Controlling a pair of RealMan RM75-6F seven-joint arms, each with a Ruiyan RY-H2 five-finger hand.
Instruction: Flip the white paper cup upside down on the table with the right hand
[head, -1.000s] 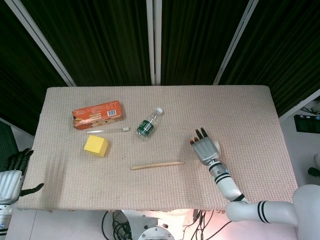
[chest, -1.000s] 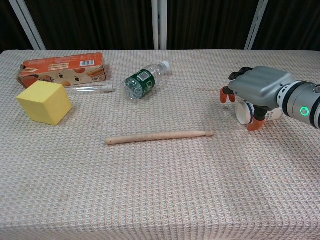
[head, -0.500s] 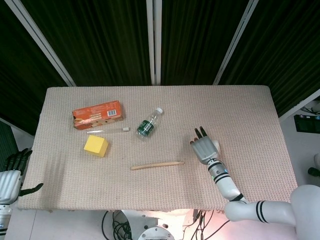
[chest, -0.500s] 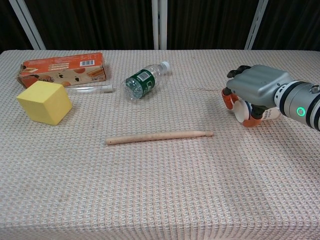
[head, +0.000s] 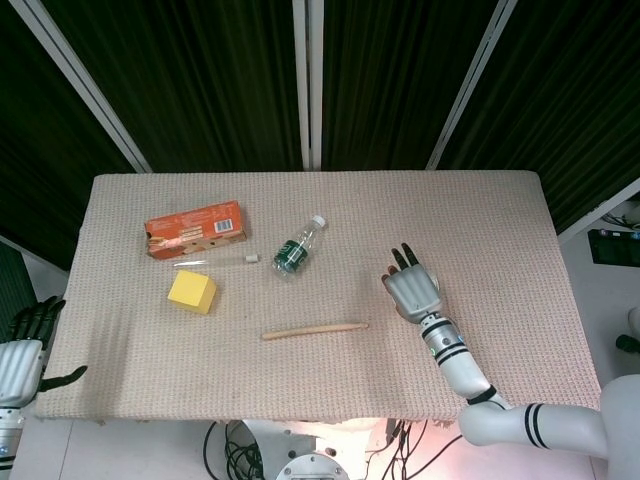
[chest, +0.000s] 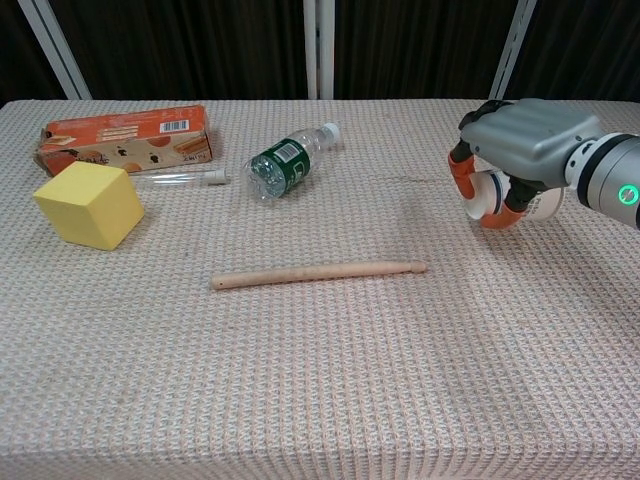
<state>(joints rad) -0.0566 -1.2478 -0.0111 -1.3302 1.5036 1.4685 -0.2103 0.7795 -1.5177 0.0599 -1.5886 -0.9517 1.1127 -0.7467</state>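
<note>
The white paper cup (chest: 500, 196) lies on its side inside the right hand (chest: 525, 150), toward the right of the surface (chest: 320, 380). In the chest view it appears to be just clear of the woven cloth, though contact cannot be ruled out. In the head view the hand covers the cup almost wholly.

Handling, as a judgement: a paper cup is very light and thin-walled, so it should crush or go oval under a firm squeeze. The wall is likely to slip a little against smooth pads. The soundest hold is around the mid-wall, where the cup can be turned mouth-down without pinching the rim flat.

The right hand's orange-tipped fingers (chest: 460, 178) are curled around the cup's wall from above and both sides, clamped on it; the cup's round end faces the chest camera.

The left hand (head: 25, 350) hangs off the left edge of the surface, fingers apart, holding nothing.
</note>
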